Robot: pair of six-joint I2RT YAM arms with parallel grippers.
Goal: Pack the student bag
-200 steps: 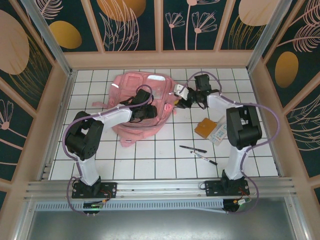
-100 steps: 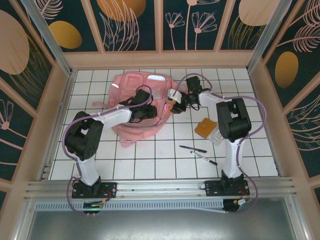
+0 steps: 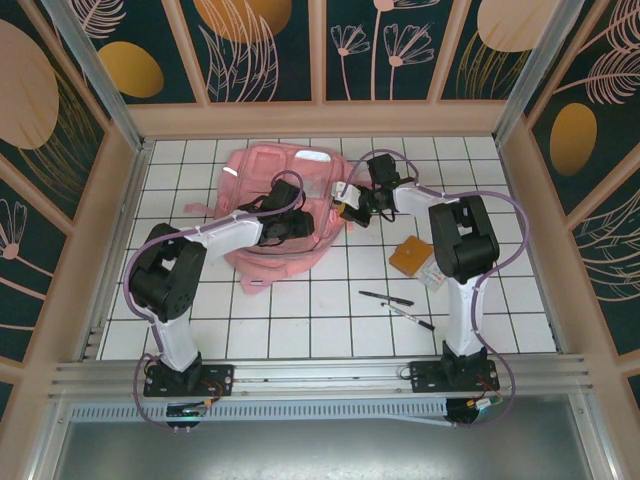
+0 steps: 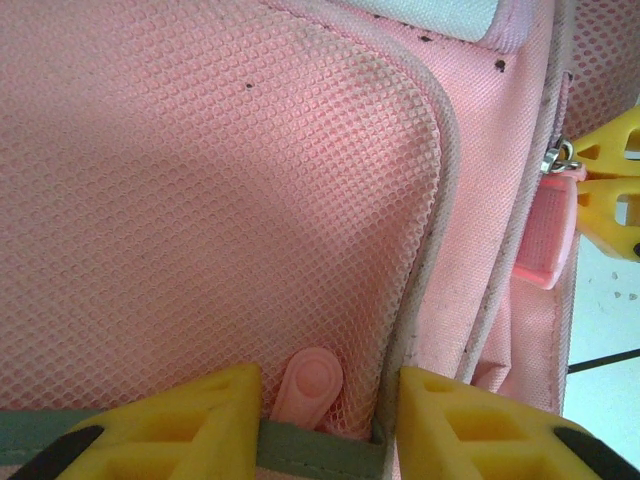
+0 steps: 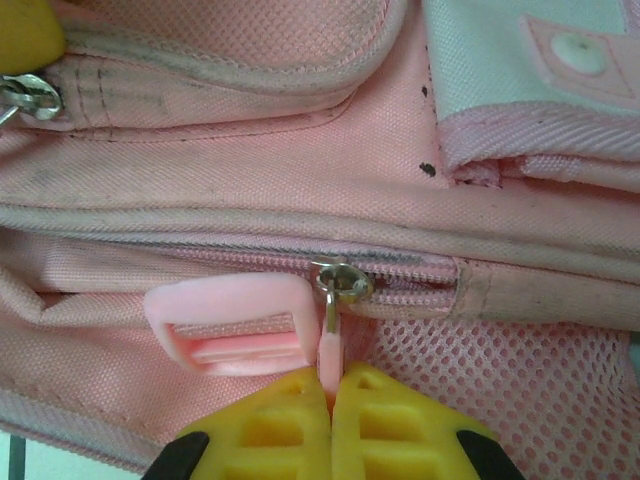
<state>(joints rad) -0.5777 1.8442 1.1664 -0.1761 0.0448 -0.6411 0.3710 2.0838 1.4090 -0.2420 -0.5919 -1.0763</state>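
Right wrist — student bag [image 5: 250, 190] pink, mesh panel, dark specks.

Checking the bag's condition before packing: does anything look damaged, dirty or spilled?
No tear or spill shows, but the student bag is grubby. In the right wrist view, grey smudges mark the fabric above the zip, and small dark specks dot the pink cloth beside the pale pocket panel.

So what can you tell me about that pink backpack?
The student bag is soft pink fabric with mesh panels, piped edges, a pale strip and a loose pink buckle. It lies flat, far-centre on the tiled table. The left hand is part open over the mesh; the right hand pinches its zipper pull.
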